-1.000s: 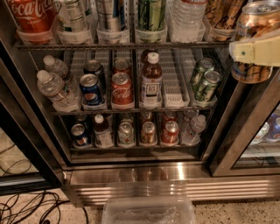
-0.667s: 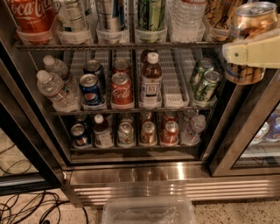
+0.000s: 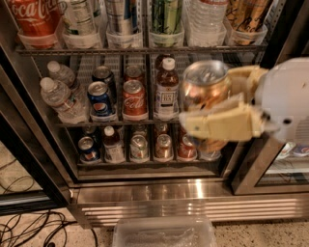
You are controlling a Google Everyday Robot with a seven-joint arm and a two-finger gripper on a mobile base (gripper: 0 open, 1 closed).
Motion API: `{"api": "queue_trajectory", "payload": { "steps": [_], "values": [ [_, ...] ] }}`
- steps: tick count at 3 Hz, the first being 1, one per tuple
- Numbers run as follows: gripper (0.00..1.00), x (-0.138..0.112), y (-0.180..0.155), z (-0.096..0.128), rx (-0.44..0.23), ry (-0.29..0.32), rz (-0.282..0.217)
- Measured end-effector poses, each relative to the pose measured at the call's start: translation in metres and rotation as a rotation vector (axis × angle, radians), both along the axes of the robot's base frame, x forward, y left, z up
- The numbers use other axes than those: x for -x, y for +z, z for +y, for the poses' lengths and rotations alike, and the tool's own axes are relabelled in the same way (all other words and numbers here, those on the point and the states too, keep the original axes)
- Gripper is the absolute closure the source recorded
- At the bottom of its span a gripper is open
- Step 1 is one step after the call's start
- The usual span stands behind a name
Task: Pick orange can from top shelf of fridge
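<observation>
My gripper (image 3: 212, 103) is in front of the fridge (image 3: 159, 193), right of centre, level with the middle rack. It is shut on the orange can (image 3: 205, 89), which has an orange-gold body and a shiny silver lid and is held upright between the tan fingers (image 3: 222, 124). The top shelf (image 3: 140, 49) is the wire rack along the top of the view. It holds a red Coca-Cola can (image 3: 34, 17), green-and-white cans (image 3: 165, 17), a water bottle and another orange-gold can (image 3: 246, 14) in clear cup trays.
The middle rack holds water bottles (image 3: 60, 96), a Pepsi can (image 3: 100, 99), a Coca-Cola can (image 3: 134, 99) and a juice bottle (image 3: 167, 89). The lower rack holds several small cans and bottles. A clear plastic bin (image 3: 164, 231) and cables (image 3: 29, 229) lie on the floor.
My gripper has moved left and down with the orange can, from the upper right edge by the top shelf to in front of the middle rack, and it looms larger.
</observation>
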State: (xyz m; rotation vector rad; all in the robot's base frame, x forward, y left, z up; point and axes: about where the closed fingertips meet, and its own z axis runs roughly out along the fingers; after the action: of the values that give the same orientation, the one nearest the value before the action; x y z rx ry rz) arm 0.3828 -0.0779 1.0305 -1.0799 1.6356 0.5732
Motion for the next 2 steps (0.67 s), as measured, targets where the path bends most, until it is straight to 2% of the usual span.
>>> {"api": "queue_trajectory", "payload": {
  "steps": [1, 2],
  "values": [
    [1.00, 0.040, -0.014, 0.041, -0.021, 0.141, 0.029],
    [1.00, 0.074, -0.012, 0.072, -0.053, 0.265, 0.033]
  ]
}}
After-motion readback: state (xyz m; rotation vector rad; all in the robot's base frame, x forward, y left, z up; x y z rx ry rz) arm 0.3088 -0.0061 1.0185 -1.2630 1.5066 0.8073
